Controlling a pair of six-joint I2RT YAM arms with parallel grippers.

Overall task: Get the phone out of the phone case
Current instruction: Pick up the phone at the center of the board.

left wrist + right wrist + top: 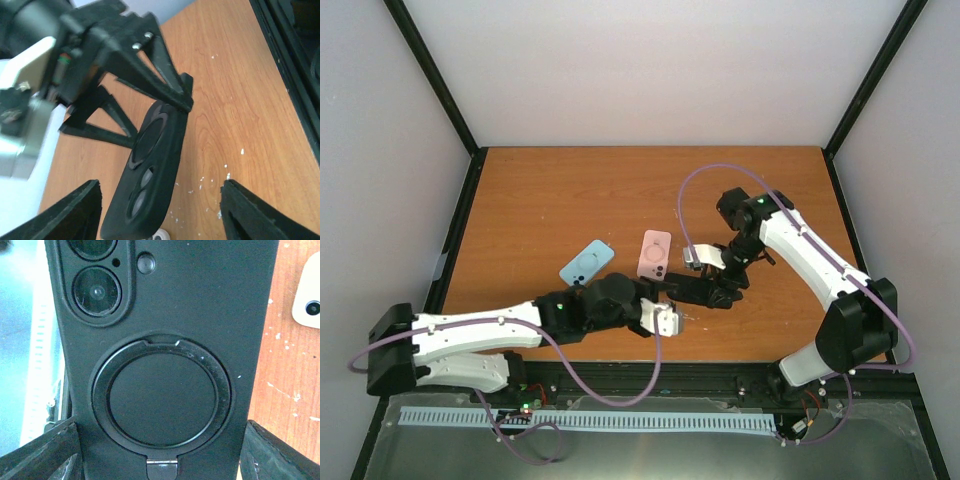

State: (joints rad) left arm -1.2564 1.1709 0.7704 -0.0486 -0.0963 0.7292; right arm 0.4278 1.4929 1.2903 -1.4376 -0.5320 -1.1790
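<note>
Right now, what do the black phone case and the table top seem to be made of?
The black phone case looks like matte silicone or soft plastic: no glare, fine dust specks clinging. Its ring looks slightly glossier, perhaps hard plastic or metal. The table top looks like wood or wood-look laminate, smooth, with visible grain lines.

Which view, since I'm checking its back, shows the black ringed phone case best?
Right wrist: the black ringed phone case fills the frame, ring and lenses sharp. Left wrist shows it slanted and blurred; top external, only a small dark shape.
</note>
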